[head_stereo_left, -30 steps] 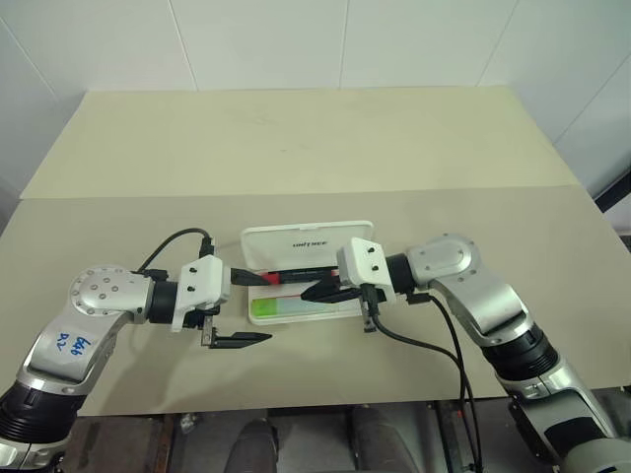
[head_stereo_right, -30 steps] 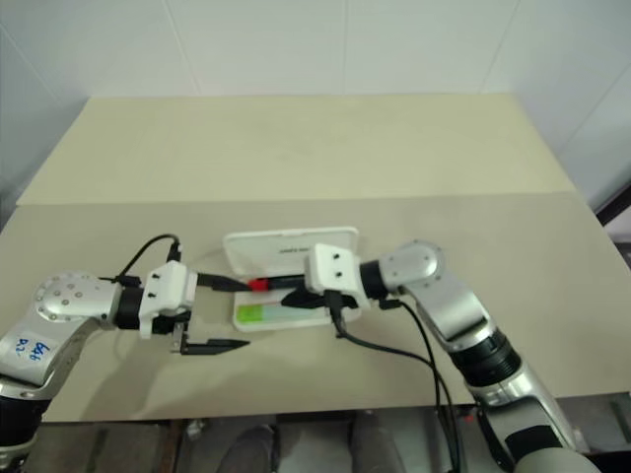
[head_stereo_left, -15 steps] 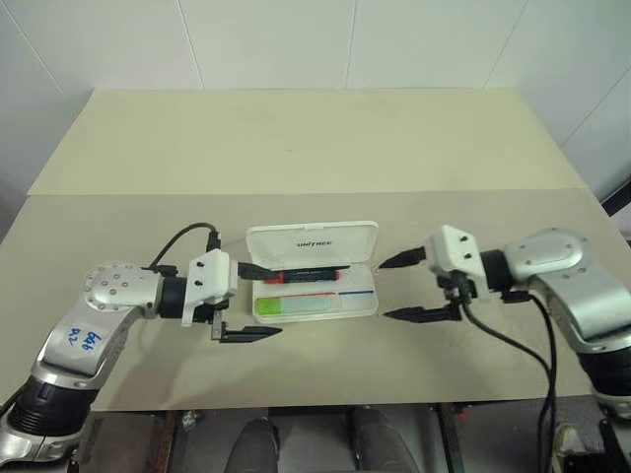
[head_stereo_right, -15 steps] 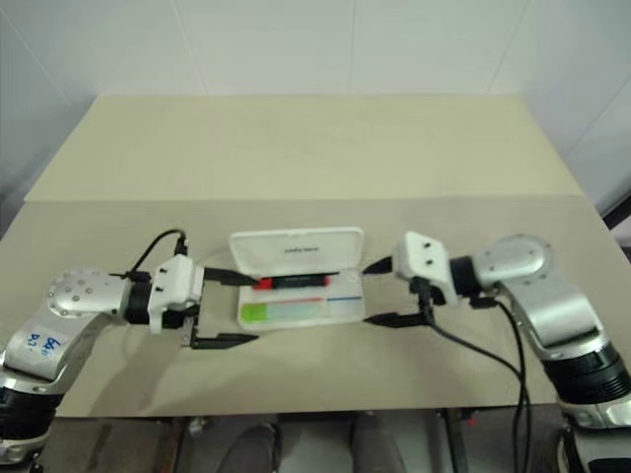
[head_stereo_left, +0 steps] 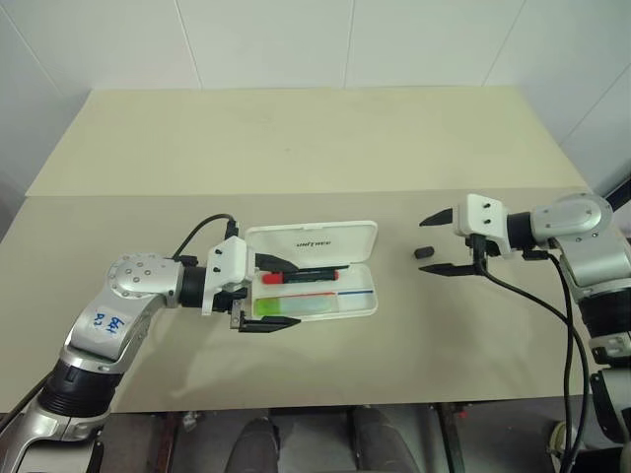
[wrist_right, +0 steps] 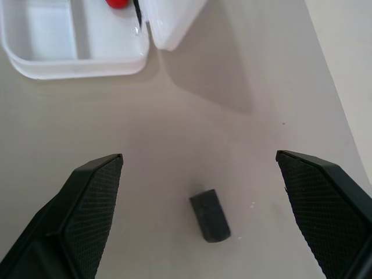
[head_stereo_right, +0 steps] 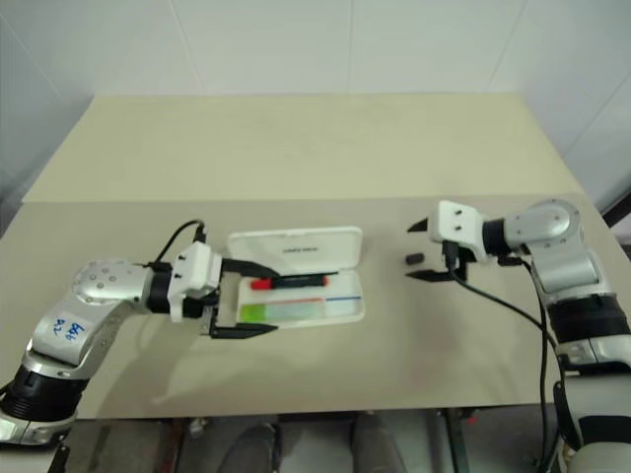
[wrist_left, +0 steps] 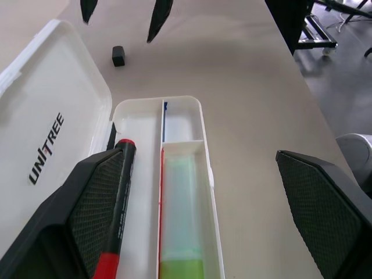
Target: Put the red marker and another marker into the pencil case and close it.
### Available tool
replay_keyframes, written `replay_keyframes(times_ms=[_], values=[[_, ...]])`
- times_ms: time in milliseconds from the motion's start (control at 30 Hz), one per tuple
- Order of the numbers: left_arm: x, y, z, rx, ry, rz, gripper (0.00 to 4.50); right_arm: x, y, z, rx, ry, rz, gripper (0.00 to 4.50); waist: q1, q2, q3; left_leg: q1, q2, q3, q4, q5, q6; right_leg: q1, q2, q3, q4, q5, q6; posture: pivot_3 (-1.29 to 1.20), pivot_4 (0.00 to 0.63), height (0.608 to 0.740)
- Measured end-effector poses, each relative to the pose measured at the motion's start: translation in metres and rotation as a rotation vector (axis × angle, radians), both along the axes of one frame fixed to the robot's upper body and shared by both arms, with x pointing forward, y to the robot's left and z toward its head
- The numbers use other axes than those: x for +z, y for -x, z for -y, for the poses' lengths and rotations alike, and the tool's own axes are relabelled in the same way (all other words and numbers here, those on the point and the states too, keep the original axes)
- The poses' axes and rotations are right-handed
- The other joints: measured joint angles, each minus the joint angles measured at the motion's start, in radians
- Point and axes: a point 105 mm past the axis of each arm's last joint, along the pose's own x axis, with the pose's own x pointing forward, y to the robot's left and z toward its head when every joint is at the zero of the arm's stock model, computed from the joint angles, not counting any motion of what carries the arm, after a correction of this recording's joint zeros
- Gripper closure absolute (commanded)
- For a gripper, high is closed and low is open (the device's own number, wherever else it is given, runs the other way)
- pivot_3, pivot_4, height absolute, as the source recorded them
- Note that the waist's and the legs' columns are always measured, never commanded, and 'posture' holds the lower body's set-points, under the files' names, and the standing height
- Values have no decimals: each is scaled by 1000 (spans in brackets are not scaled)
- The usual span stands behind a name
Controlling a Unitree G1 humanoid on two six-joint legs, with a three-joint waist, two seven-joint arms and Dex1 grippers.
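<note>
**Closing the lid is not all that remains**

Spreading wide under everything, the beige table has bare room on all sides of the pencil case, which lies open near the front edge, its lid tipped back on the far side. The red marker is already in the tray, in the rear channel, with a lime-green piece in the front one. But the loading looks unfinished (my reading), and picking up the small black stub on the table is the step in hand. The left gripper stands released at the case's left end, fingers straddling that end. The right gripper, also spread and empty, hovers well off to the right around that stub.
</note>
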Motion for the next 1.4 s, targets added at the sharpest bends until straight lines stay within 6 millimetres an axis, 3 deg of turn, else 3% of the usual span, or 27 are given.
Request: replay_keyframes(times_ms=[333, 467, 667, 800, 1067, 1400], values=[[-3, 1, 1, 4, 5, -8, 0, -9, -23, 12, -27, 92, -30, 33, -10, 2, 1, 0, 0, 0, 0, 0, 0, 0, 0, 0, 1, 0, 0, 0, 150, 740], [-8, 4, -1, 15, 6, -26, 0, -21, -26, 17, -42, 129, -68, 33, -11, 3, 2, 0, 0, 0, 0, 0, 0, 0, 0, 0, 1, 0, 0, 0, 150, 740], [-6, 7, 0, 12, 2, -5, 0, -22, -29, 16, -40, 136, -75, 33, -11, 3, 2, 1, 0, 0, 1, 1, -2, 0, 0, 0, 2, 0, 0, 0, 150, 740], [-6, 7, 0, 16, 1, -6, 0, -25, -28, 8, -3, 138, -87, 1296, -18, 3, 2, 2, 0, 0, 1, 1, -2, 0, 0, 0, 3, 0, 0, 0, 150, 740], [-6, 7, -1, 22, -2, -7, 0, -22, -26, 1, 36, 121, -118, 4285, -36, 3, 2, 3, 0, 0, 3, 1, -2, 1, 1, 1, 6, 0, 0, 0, 150, 740], [-6, 6, -1, 20, -2, -5, 0, -22, -24, 3, 28, 113, -139, 4452, -36, 3, 2, 3, 0, 0, 3, 1, -2, 1, 1, 1, 7, 0, 0, 0, 150, 740]])
